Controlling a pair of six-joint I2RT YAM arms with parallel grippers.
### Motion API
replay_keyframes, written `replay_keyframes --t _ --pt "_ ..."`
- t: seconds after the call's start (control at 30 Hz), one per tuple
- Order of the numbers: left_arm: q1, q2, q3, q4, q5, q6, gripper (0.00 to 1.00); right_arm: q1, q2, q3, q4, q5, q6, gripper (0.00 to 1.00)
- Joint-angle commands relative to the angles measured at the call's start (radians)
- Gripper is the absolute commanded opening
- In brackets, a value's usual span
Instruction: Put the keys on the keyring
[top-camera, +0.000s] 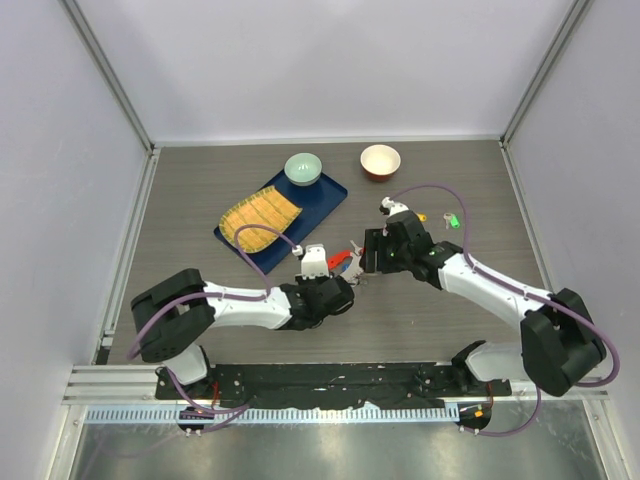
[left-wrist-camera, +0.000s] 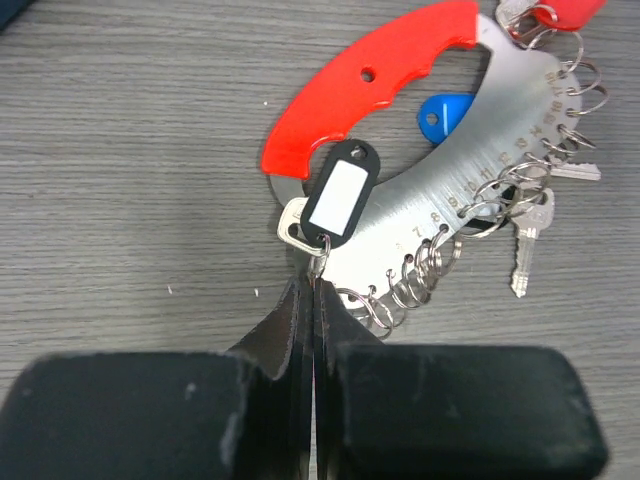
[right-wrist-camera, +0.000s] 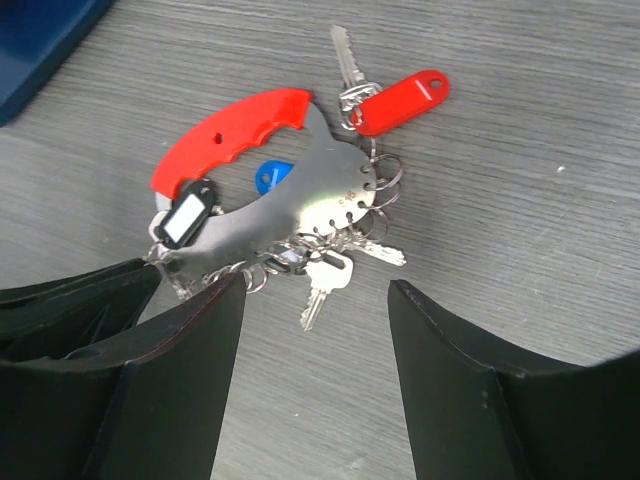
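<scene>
My left end effector (left-wrist-camera: 312, 292) pinches the black tag's ring at the keyring (left-wrist-camera: 480, 140) edge; right end effector (right-wrist-camera: 314, 302) spread above. I'd hold steady, thread slowly.

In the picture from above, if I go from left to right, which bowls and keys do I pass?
green bowl → keyring → white bowl → yellow key → green key

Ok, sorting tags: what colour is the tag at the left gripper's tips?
Black, white insert; the oblong plastic tag shows best in the left wrist view.
</scene>
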Motion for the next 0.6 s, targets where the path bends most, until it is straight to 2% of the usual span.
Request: replay_keyframes --t 0.0,0.3,0.4,0.47,0.57 --pt "0.002 -0.087 0.001 -0.004 -0.015 0.063 0.0 -0.003 -0.092 -0.002 0.07 -0.072 -0.024 0.65" --pt "0.019 -0.293 -0.109 0.221 0.054 0.387 0.0 -0.003 -0.16 -0.016 0.179 -0.18 -0.021 0.65" --pt "0.08 -0.353 -0.146 0.295 0.132 0.506 0.0 -0.003 -0.172 -0.019 0.211 -0.204 -0.019 0.65" --pt "0.11 -0.397 -0.174 0.353 0.246 0.564 0.0 -0.003 -0.183 -0.03 0.248 -0.255 -0.037 0.64" --pt "0.167 -0.437 -0.177 0.359 0.361 0.658 0.0 -0.003 -0.204 -0.064 0.32 -0.325 -0.108 0.64"
